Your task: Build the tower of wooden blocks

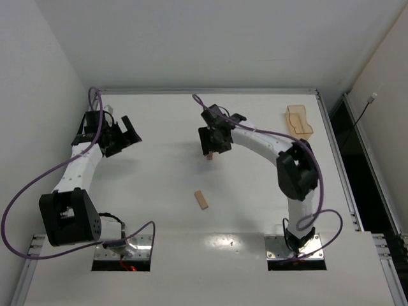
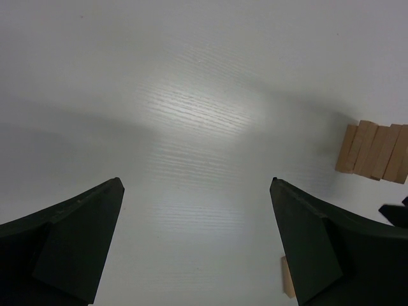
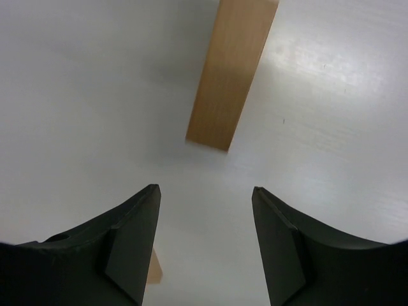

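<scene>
Left gripper [image 2: 196,182]: jaws spread wide, nothing held. Placed far left over the table, judged clear of the other arm's work.
Right gripper [image 3: 205,189]: jaws spread, nothing pinched. Set over the tower at centre-far, judged a release or a line-up; which cannot be told.
Tower [image 1: 209,155]: small stack, mostly hidden under the right gripper in the top view, so layers cannot be counted. Seen at the right edge of the left wrist view as planks side by side.
Plank [image 3: 233,73]: lies just ahead of the right fingertips, not between them. Whether it belongs to the tower cannot be told.
Loose block [image 1: 202,199]: flat on the table, nearer than the tower and well apart. Judged the next piece to be fetched.
Tray [image 1: 299,121]: far right, translucent orange-tan.
Table [image 1: 159,210]: white, matte, faint grain, with a glare patch in the left wrist view.
Room: white walls [image 1: 191,38] closed around, metal rail [image 1: 207,91] at the far edge.
</scene>
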Robot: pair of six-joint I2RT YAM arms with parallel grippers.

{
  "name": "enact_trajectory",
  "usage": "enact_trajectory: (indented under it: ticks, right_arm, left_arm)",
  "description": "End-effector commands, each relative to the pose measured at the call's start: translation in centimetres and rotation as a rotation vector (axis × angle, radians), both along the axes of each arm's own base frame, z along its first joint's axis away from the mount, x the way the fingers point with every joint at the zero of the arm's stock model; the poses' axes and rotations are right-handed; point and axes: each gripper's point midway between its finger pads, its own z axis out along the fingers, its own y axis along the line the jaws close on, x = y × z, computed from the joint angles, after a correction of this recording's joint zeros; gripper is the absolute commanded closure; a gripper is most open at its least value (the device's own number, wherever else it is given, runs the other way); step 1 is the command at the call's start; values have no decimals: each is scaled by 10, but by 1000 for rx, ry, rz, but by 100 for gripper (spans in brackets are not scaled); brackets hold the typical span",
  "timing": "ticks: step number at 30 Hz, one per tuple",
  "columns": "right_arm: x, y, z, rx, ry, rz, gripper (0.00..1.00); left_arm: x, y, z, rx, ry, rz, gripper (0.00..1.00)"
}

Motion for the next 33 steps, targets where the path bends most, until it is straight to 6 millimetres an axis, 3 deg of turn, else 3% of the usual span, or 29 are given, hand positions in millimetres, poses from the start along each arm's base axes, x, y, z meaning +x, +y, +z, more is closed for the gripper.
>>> enact_trajectory:
  ticks: [1,3,4,5,7,8,11,15,16,18,20,24,28,33]
  right_arm:
    - [-35,3,52,75,-144,120,46]
    - [-54,-1,57,86,-185,185,48]
    - [-69,-3,49,90,-201,241,51]
    - [-88,9,55,128,-222,344,53]
    - [-113,7,71,147,-326,519,55]
    - [-131,21,76,192,-347,614,56]
    - [-160,27,60,207,-289,728,58]
    - [-170,33,17,160,-155,698,59]
    - [-171,44,17,163,-140,702,59]
    - [-181,56,-4,102,-52,720,59]
    - [-185,61,-16,37,-26,733,59]
    - [-195,76,-19,0,-29,773,59]
    - [-198,78,-26,-44,-16,772,59]
    - [-186,76,-31,-86,-18,724,59]
  left_arm:
    - [9,-4,19,-13,-69,-7,0]
    - [11,-3,23,-11,-80,-7,0]
    - [9,-5,22,-19,-72,-13,0]
    - [9,-5,22,-19,-72,-13,0]
    - [9,-5,22,-19,-72,-13,0]
    - [9,-5,22,-19,-72,-13,0]
    - [9,-5,26,-17,-82,-13,0]
    - [10,-2,32,0,-100,1,0]
    - [10,-2,32,0,-100,1,0]
    - [10,0,35,9,-108,8,0]
    - [7,2,36,23,-107,10,0]
    - [7,2,34,23,-107,10,0]
    - [7,2,34,23,-107,10,0]
    - [8,2,31,21,-98,10,0]
